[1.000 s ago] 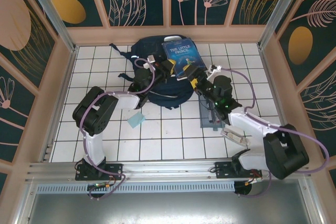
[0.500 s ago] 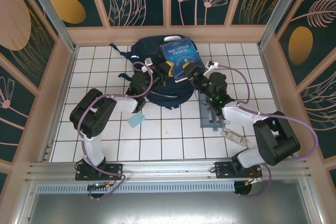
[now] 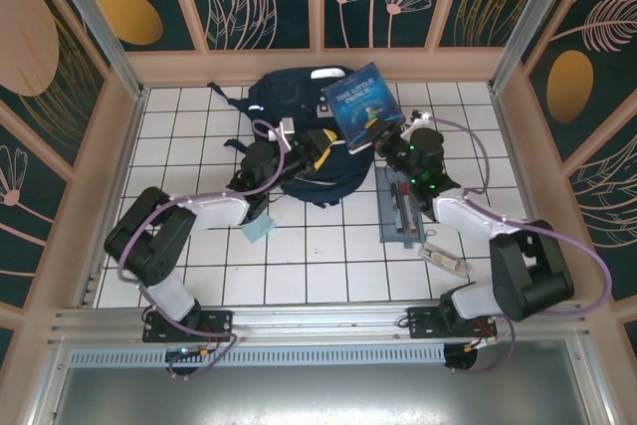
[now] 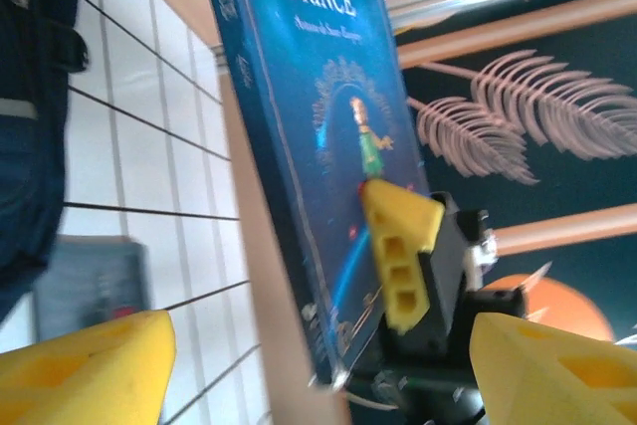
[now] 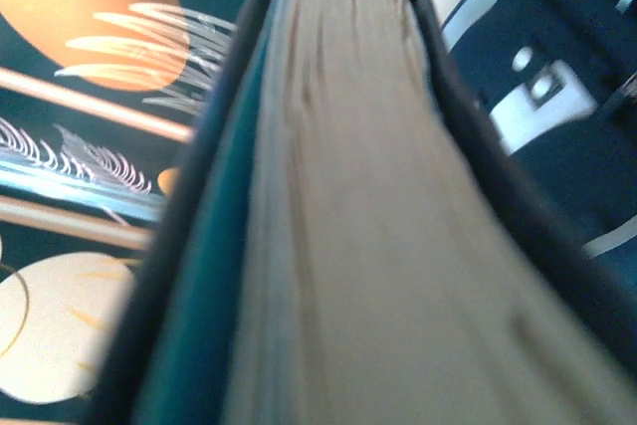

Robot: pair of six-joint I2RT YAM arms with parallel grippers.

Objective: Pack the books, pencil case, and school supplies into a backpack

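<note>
The navy backpack (image 3: pixel 299 141) lies at the back middle of the tiled table. My right gripper (image 3: pixel 384 136) is shut on the lower edge of the blue "The Little Prince" book (image 3: pixel 362 100) and holds it tilted up over the backpack's right side. In the left wrist view the book (image 4: pixel 299 136) stands at a slant with a yellow finger (image 4: pixel 400 256) of the right gripper on its cover. My left gripper (image 3: pixel 323 142) is open over the backpack, nothing between its jaws. The grey-blue pencil case (image 3: pixel 402 206) with pens lies right of the backpack. Page edges of the book (image 5: pixel 348 246) face the right wrist camera.
A small light-blue flat piece (image 3: pixel 259 229) lies on the tiles left of centre. A whitish oblong piece (image 3: pixel 445 261) lies near the right arm. The wooden back wall (image 3: pixel 318 65) is close behind the backpack.
My right gripper has raised the book and swung it right and back, so it stands steeper. The left arm has stretched out, and its gripper has shifted slightly right over the backpack.
</note>
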